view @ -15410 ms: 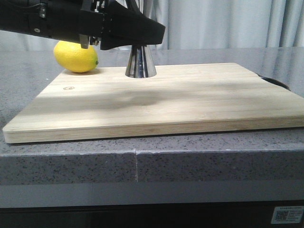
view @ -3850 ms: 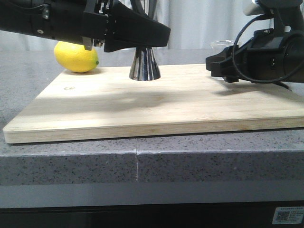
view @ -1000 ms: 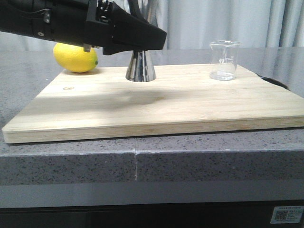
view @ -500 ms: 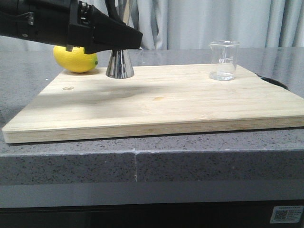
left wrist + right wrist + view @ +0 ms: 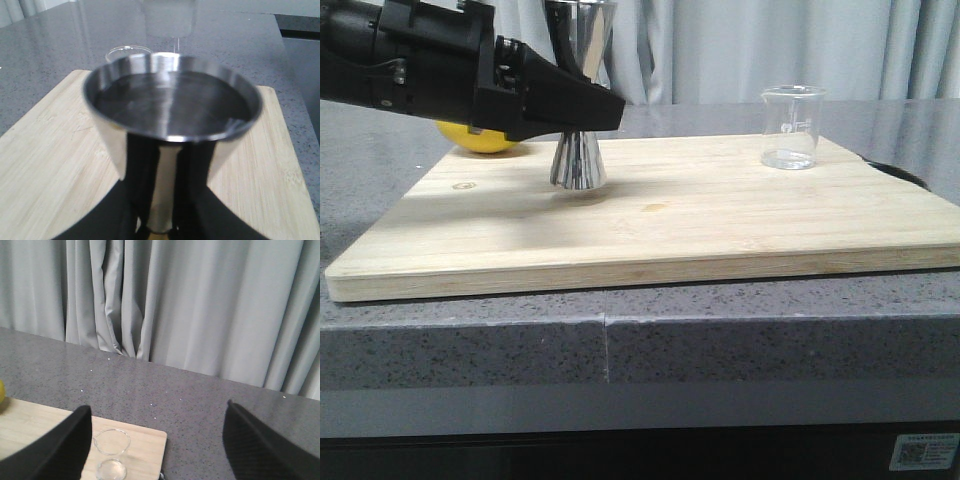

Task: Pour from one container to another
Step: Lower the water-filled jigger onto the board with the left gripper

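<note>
From the front camera I see my left end effector (image 5: 582, 108) clamped on the narrow waist of the steel jigger (image 5: 579, 160), holding it upright with its base just above the wooden cutting board (image 5: 660, 215), a small shadow beneath it. The lemon (image 5: 480, 140) peeks out behind the black arm at the board's far left corner. The glass beaker (image 5: 790, 127) stands alone on the board's far right side, well apart from the jigger, clear and cylindrical with a flared lip and faint white marks.

The left wrist camera gives me what the front cannot: the jigger's (image 5: 172, 125) open top cup, a polished round rim with a dark mirrored interior; whether liquid is inside I cannot tell. The beaker's (image 5: 127, 50) rim shows just behind it.

The right wrist camera looks nearly level across the speckled grey tabletop (image 5: 150, 390). My right end effector (image 5: 160, 450) is spread wide and empty, the beaker (image 5: 112, 455) below between its black fingers (image 5: 55, 450), grey curtains (image 5: 175, 300) behind.
</note>
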`<state>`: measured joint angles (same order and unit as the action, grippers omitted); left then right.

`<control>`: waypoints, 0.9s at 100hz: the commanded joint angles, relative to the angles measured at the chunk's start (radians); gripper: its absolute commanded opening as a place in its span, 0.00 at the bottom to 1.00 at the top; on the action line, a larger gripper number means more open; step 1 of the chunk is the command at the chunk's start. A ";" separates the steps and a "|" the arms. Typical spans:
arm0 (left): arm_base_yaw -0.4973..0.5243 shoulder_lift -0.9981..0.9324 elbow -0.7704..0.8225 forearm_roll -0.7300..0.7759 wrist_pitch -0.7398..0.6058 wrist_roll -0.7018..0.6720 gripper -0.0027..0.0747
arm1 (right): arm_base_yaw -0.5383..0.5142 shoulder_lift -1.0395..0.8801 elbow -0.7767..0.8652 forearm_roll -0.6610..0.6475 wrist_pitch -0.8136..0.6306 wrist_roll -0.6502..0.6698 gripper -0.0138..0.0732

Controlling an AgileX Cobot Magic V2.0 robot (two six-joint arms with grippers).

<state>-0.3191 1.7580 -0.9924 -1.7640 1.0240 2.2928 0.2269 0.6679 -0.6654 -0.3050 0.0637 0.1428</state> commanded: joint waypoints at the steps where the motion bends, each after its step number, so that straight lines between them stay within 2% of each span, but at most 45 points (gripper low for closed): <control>1: 0.004 -0.041 -0.040 -0.087 0.070 0.006 0.06 | -0.001 -0.003 -0.023 -0.001 -0.064 0.000 0.73; 90: 0.039 -0.041 -0.064 -0.087 0.054 0.017 0.06 | -0.001 -0.003 -0.023 -0.001 -0.064 0.000 0.73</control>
<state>-0.2838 1.7580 -1.0277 -1.7640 1.0173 2.3088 0.2269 0.6679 -0.6654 -0.3050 0.0684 0.1428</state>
